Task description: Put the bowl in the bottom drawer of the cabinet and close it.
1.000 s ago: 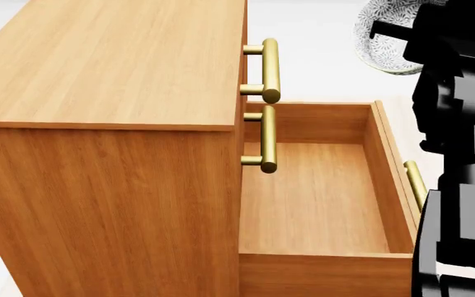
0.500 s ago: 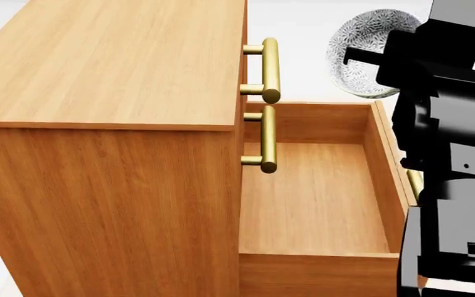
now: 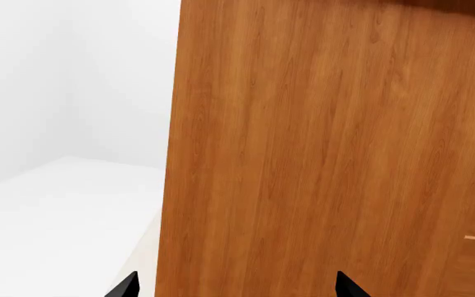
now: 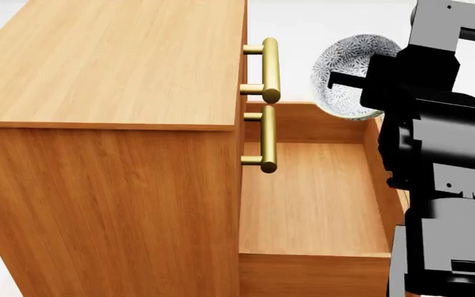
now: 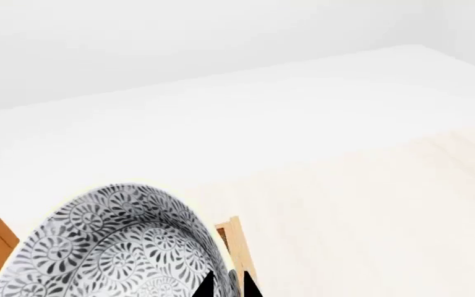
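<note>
The speckled grey-and-white bowl (image 4: 346, 73) hangs tilted in the air over the far right corner of the open bottom drawer (image 4: 312, 198). My right gripper (image 4: 368, 77) is shut on its rim. In the right wrist view the bowl (image 5: 114, 247) fills the lower left and the gripper (image 5: 227, 287) pinches its edge between two black tips. The drawer floor is bare. The orange-brown cabinet (image 4: 114, 74) stands at the left. My left gripper (image 3: 235, 288) is open, facing the cabinet's side panel (image 3: 320, 154); it does not show in the head view.
Two brass bar handles (image 4: 271, 68) of the upper drawers stick out over the open drawer's left side. My black right arm (image 4: 444, 185) covers the drawer's right wall and front handle. White floor (image 5: 303, 111) lies beyond the cabinet.
My right arm has carried the bowl leftward and slightly down, from beyond the drawer's right side to over its far right corner. The cabinet and drawer have not moved.
</note>
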### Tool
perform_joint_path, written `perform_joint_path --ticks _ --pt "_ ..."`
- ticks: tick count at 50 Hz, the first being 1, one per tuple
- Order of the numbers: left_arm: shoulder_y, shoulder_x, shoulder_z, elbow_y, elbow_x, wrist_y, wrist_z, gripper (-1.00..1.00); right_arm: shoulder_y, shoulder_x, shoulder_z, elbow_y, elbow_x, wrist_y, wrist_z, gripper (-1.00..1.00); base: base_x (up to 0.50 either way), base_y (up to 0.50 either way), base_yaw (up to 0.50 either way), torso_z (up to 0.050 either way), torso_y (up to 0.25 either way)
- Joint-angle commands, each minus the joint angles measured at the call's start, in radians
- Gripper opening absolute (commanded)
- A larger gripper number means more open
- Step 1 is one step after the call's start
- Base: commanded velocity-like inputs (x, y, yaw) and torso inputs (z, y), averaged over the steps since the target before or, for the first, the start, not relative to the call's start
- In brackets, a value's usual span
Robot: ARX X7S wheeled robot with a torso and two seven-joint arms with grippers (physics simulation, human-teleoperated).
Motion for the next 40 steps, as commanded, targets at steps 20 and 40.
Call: perform_joint_path --ticks 20,40 --pt "-0.004 -0.005 0.005 0.0 -0.005 0.0 -0.004 1.0 -0.069 -0.004 -0.007 -0.068 0.01 0.019 -0.019 -1.0 0.0 0.0 0.0 0.0 0.0" --pt "0.0 -0.015 0.006 0.022 -0.007 -0.012 -0.015 1.0 -0.102 -0.004 -0.011 -0.05 0.012 -0.008 -0.019 -1.0 0.0 0.0 0.0 0.0 0.001"
